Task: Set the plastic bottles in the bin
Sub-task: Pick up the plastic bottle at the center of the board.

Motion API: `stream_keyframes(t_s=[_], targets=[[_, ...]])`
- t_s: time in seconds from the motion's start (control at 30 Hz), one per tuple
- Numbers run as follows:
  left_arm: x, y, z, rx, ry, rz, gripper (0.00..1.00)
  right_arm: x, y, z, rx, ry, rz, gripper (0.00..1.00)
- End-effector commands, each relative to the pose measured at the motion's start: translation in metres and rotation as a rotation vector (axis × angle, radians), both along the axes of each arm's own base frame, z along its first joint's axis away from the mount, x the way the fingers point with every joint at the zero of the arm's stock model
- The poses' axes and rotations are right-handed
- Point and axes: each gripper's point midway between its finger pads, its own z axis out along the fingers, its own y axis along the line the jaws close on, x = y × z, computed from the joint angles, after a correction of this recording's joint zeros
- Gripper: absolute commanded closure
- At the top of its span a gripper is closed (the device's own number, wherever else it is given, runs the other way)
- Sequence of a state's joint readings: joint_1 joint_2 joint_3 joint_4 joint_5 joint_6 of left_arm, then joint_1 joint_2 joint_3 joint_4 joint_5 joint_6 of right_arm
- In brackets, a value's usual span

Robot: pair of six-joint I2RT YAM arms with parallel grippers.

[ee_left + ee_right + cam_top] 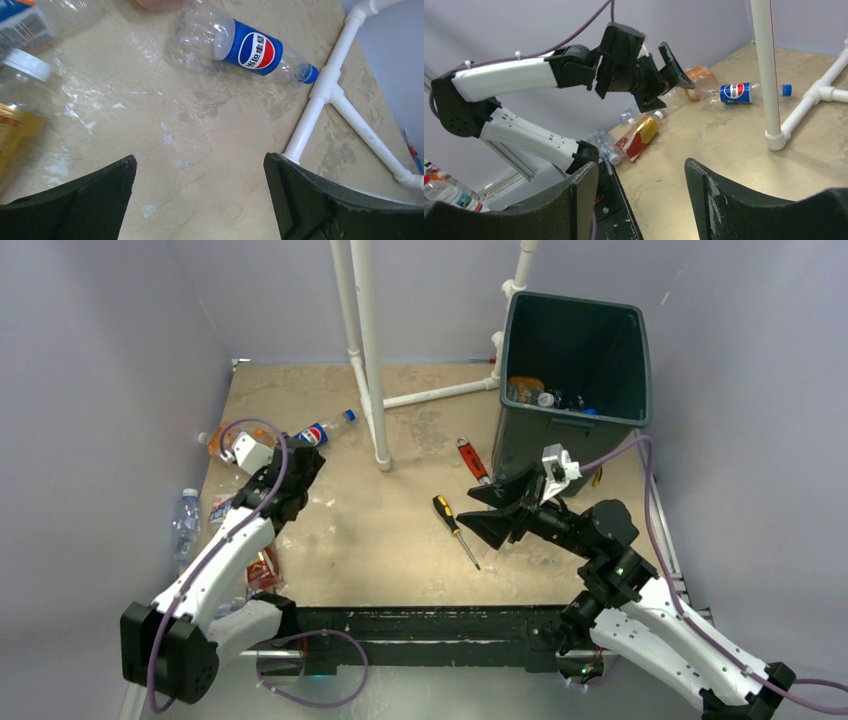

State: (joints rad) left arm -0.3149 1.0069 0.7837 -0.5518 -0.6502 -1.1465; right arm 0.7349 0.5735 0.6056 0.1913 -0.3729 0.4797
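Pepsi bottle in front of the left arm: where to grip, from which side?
I'd grip the Pepsi bottle across its blue label band, coming down from above with the open left gripper. It lies on its side, cap toward the white pipe frame; the label section is straight, the neck tapers.

Soft, even light comes from above; shadows on the tabletop (400,540) are faint. My left wrist view catches pale glare patches (mild ones), and my near fingers (85,205) look dark, slightly blurred.

Beside white pipes (370,350) — a screwdriver (455,530) and red-handled wrench (473,460).
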Motion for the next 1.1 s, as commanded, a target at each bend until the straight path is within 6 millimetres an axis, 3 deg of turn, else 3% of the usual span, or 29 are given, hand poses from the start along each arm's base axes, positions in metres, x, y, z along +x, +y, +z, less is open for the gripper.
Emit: stream_keyframes(t_s=[0.0,0.27,0.6,0.77,1.07], targets=[[0.039,-0.011,0.005,-0.195,-0.067,0.099,0.01,-0.002,0.001,0.006,0.031,-0.005,0.009,0.32],[0.100,-0.003,-0.007,-0.364,-0.099,0.328,0.01,-0.004,0.004,-0.001,0.032,0.011,0.033,0.33],[0.159,-0.016,-0.057,-0.393,0.079,0.475,0.01,0.000,0.009,0.001,-0.024,-0.019,0.035,0.32],[0.170,-0.007,-0.064,-0.432,-0.001,0.570,0.01,-0.002,0.009,0.007,-0.045,-0.034,0.049,0.32],[0.178,0.005,-0.095,-0.402,0.089,0.658,0.01,-0.001,0.014,0.015,-0.073,-0.067,0.071,0.32]])
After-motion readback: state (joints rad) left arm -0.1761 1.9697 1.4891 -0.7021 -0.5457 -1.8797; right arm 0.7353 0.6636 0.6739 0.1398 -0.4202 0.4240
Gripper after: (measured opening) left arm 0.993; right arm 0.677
